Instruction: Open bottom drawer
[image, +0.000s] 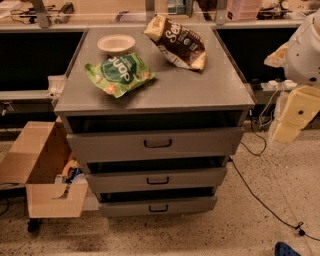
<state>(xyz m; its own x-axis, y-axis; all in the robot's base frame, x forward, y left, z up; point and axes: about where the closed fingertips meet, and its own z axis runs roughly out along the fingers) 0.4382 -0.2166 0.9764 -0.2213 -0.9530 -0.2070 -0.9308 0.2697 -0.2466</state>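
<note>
Grey metal desk (200, 87) w/ three drawers is seen from front and above, centre of view. Bottom drawer (125, 207) is located lowest in the stack, just above the speckled floor (240, 230); its front is the narrowest and shallowest of the three. Small dark loop handle (158, 208) is noted at mid-front. A dark gap is seen above the panel, under the middle drawer (120, 181); whether the drawer is pulled out slightly or fully in cannot be told. Similar dark gaps are recorded above the middle drawer and top drawer (110, 145).

Pincer (292, 117): cream-coloured end piece is seen at right edge of view, hanging higher than the top drawer, well apart from the desk and from all handles. Nothing is touched by it. Its jaws are fully apart. White arm housing (305, 47) is noted above it.

On desk top: white bowl (116, 43) at rear left; green snack bag (119, 73) lying flat just in front of it; brown snack bag (176, 42) at rear centre-right, crumpled. The bags are apart from each other.

Left of desk: open cardboard box (42, 170) on floor, flap raised, misc. items inside. Right: black cable (260, 197) is run across the floor. Blue object (287, 249) is cut off by the bottom edge, not identified
</note>
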